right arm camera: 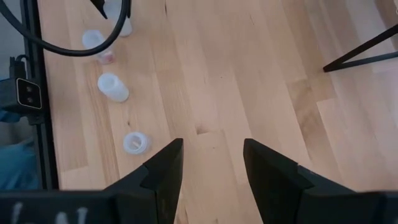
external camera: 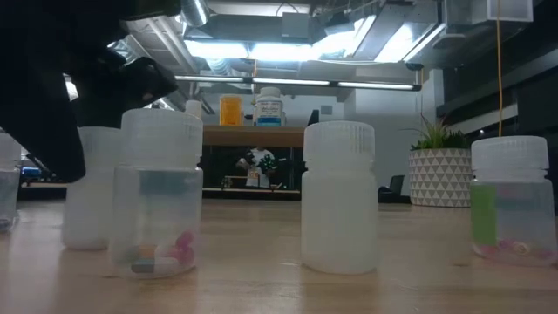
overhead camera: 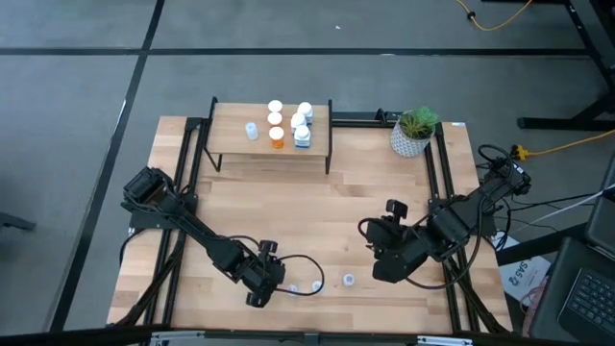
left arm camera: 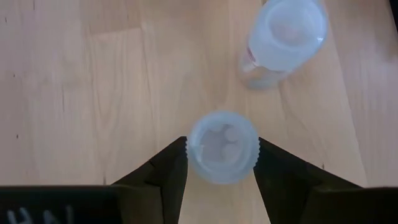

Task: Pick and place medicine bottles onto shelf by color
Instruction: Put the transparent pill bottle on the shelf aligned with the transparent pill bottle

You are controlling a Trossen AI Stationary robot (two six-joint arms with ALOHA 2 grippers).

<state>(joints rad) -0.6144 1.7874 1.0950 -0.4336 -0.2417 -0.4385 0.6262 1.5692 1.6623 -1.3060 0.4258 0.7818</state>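
Pale-blue translucent plastic sits between the fingers of the left tool (left arm camera: 222, 171): a small vial (left arm camera: 222, 147) seen cap-on in the left wrist view, with a dark finger just beside it on each side. The fingers look closed to the vial's width, though whether they are pressing or only bracketing it cannot be told for sure. A second vial (left arm camera: 283, 37) stands near it on the table (left arm camera: 93, 93). In the high view this left tool (overhead camera: 261, 288) works at about 6 o'clock on the table, close to the front edge, and more loose bottles (overhead camera: 348, 280) lie toward the 5 o'clock side.

The shelf (overhead camera: 226, 135) stands at 12 o'clock, well apart from the grasp, and already carries several bottles (overhead camera: 277, 137), orange and white-capped ones grouped near its middle and a pale one (overhead camera: 252, 131) to one side. The right tool (overhead camera: 389, 252) waits around 4 o'clock, its fingers spread and holding nothing.

The risks, as I judge them: the vial is smooth, round and light, so a grip set high on the cap could let it slip or tip on the lift. The neighbouring vial is close enough to be knocked over as the arm rises. At the shelf, the crowded bottles leave little room, and a careless set-down could topple them or mix the colours.
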